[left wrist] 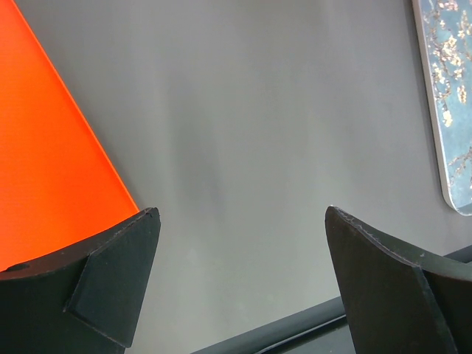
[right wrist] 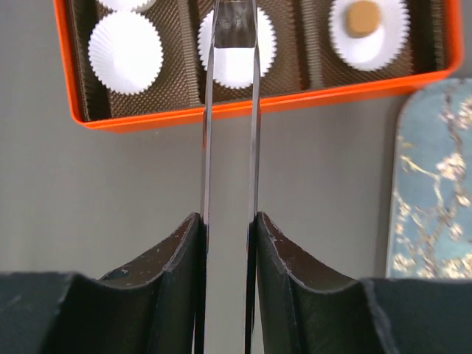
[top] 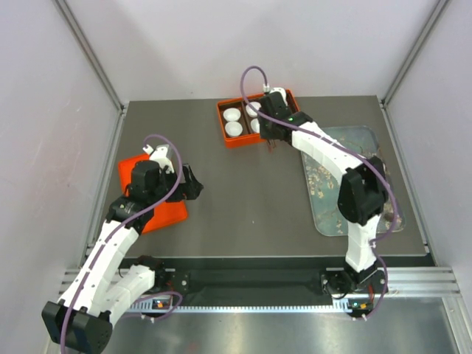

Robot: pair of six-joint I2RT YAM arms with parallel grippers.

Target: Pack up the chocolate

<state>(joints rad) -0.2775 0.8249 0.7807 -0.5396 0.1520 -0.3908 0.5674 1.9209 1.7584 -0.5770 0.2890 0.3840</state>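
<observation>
In the right wrist view, my right gripper [right wrist: 228,217] is shut on a pair of thin metal tongs [right wrist: 207,147] that reach out over the orange box [right wrist: 221,110]. The tong tips hover above a white paper cup [right wrist: 237,66]; something greyish sits between the tips, and I cannot tell what it is. One tan chocolate [right wrist: 363,16] rests in the cup at the box's right end. Another cup [right wrist: 125,51] is empty. From above, the right gripper [top: 269,124] is at the box [top: 230,140]. The left gripper [left wrist: 242,212] is open and holds nothing.
The grey-blue blossom-print tray [top: 346,184] lies right of centre, and its edge shows in the left wrist view [left wrist: 453,88] and the right wrist view [right wrist: 431,184]. A flat orange lid [top: 166,214] lies under the left arm, also seen as an orange lid [left wrist: 44,147].
</observation>
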